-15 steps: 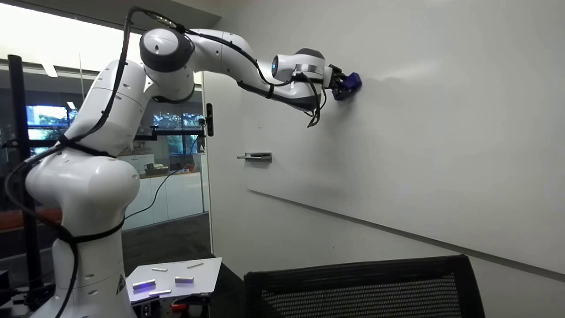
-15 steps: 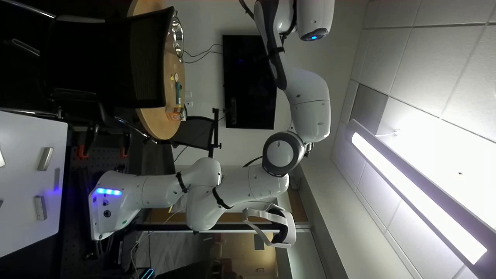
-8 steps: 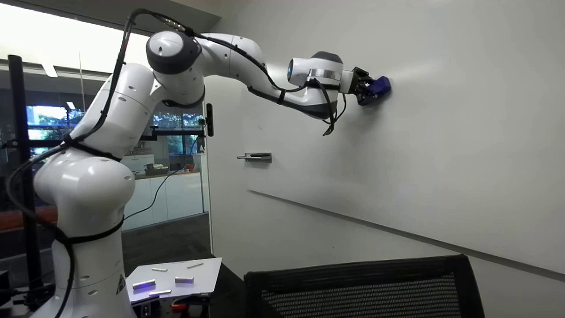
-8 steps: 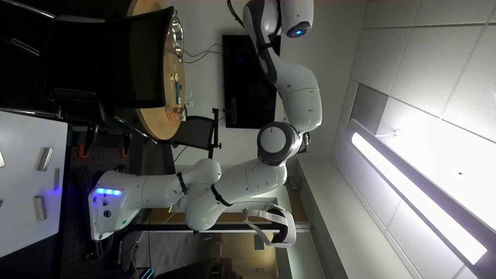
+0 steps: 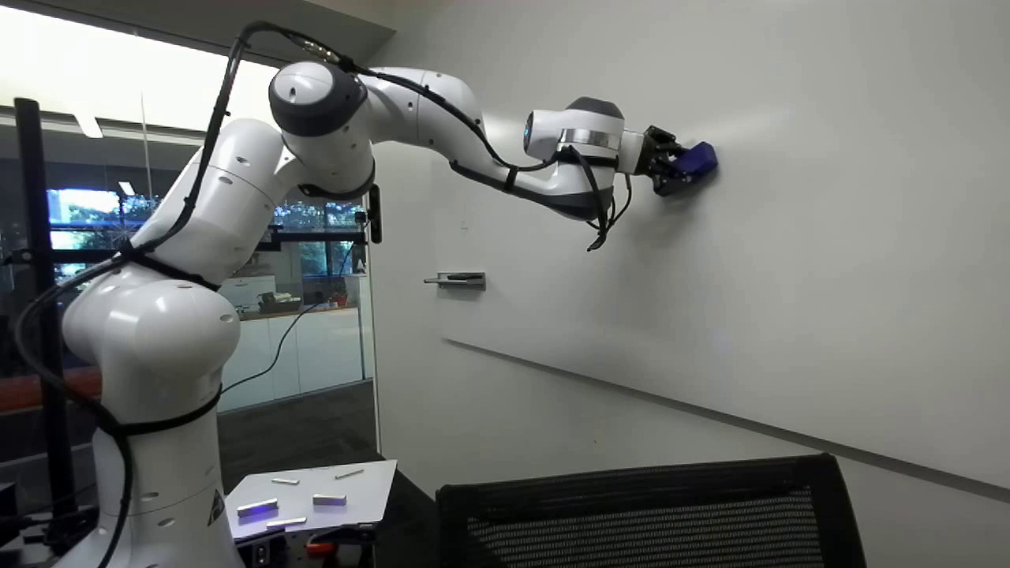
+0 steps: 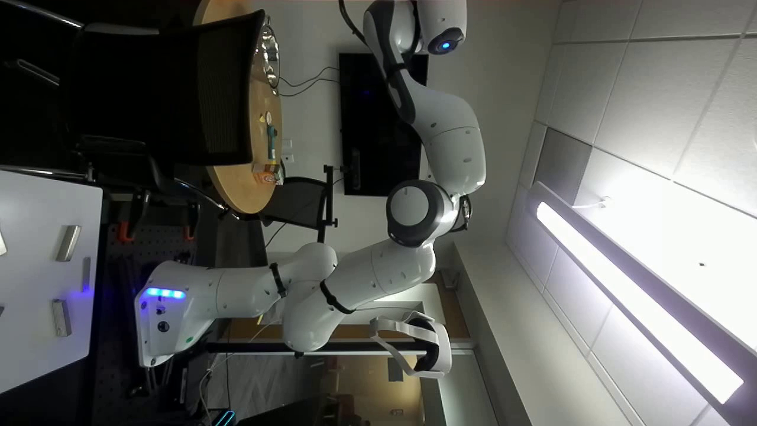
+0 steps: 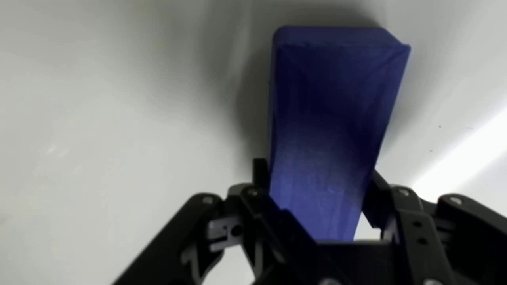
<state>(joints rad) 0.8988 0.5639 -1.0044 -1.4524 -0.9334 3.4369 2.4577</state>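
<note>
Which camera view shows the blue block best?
The wrist view: the block is large there, its broad face in plain sight, gripped by the end effector. In an exterior view it is small, in front of the board; no further view has it in frame.

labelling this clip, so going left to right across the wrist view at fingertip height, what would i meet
Bare white surface → a finger of the end effector → the blue block it grips → the opposite finger → a bright streak of glare on the white surface.
</note>
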